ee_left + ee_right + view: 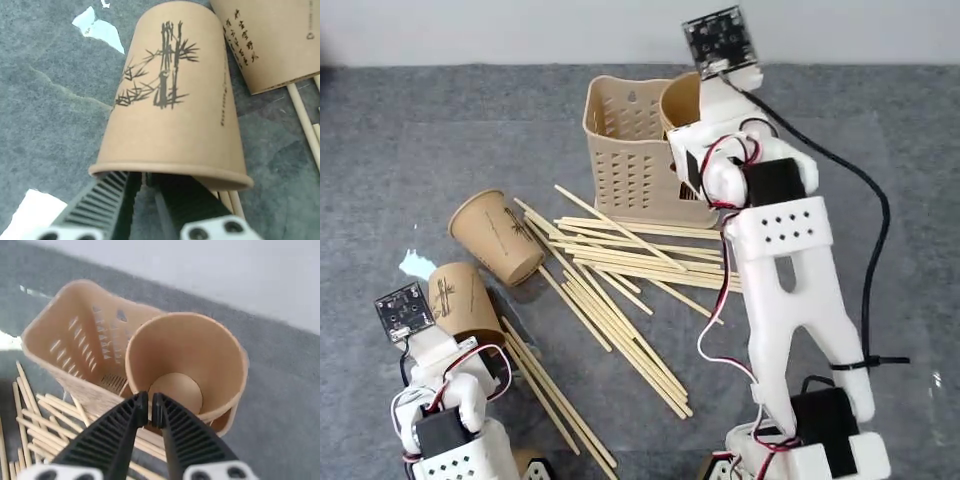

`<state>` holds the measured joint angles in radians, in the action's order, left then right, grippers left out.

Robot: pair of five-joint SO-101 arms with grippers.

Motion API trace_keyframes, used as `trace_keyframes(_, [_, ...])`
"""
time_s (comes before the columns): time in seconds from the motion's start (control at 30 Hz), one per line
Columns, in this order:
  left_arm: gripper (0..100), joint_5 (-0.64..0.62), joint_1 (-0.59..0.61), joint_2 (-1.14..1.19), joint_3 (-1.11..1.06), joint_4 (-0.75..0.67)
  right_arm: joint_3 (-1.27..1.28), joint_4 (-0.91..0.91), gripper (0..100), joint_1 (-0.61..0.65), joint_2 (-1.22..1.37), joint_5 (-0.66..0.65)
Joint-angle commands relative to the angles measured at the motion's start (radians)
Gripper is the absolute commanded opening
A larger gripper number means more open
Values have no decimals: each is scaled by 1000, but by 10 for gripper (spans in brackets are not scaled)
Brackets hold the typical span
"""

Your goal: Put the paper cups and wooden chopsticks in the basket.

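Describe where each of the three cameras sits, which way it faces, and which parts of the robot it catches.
High view: fixed above the table, looking down on the basket, wooden chopsticks, left arm and right arm.
Left wrist view: on the left arm, facing along its black jaws at a lying paper cup.
Right wrist view: on the right arm, facing past its jaws into another cup at the basket.
Shared: high and right wrist views both show the basket and wooden chopsticks.

Looks like a robotics lab bench to me: bare white printed arms [790,290] trailing a loose black cable [872,260], naked camera boards [722,38], a scuffed grey felt mat [380,150] under the right gripper [150,399], and a plain pale wall [225,270] just beyond it.
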<state>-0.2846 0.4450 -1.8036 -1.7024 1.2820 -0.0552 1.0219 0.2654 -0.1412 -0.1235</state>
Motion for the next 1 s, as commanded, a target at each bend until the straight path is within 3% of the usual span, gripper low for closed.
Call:
trace_keyframes(0.0, [14,0,8,-18,19,-21,0,-16,41,4,19,-11])
trace_keyframes(0.33, [14,0,8,-18,19,-21,-5,-13,41,59,-110,-11])
trace_keyframes(0.53, [14,0,8,-18,19,-21,2,19,41,194,-194,-11])
trace_keyframes(0.77, [14,0,8,-18,19,-21,-5,51,49,371,-67,54])
trace_keyframes(0.97, [14,0,8,-18,19,-21,-75,59,273,453,143,124])
